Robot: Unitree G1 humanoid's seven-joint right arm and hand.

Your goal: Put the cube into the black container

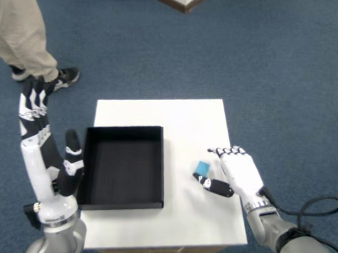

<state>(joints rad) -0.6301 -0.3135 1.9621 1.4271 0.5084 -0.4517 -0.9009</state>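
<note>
Robot hand point(238, 173) cups the blue cube point(202, 168), fingers loosely curled.

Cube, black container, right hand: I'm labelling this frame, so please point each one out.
cube point(202, 168), head view, on its blue top face.
black container point(122, 164), head view, on its bare floor.
right hand point(240, 173), head view, on the white back of the hand.

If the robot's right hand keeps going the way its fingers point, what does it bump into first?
Probably the blue cube: the right hand points left, and the cube sits just before its fingertips, the black container beyond.
</note>
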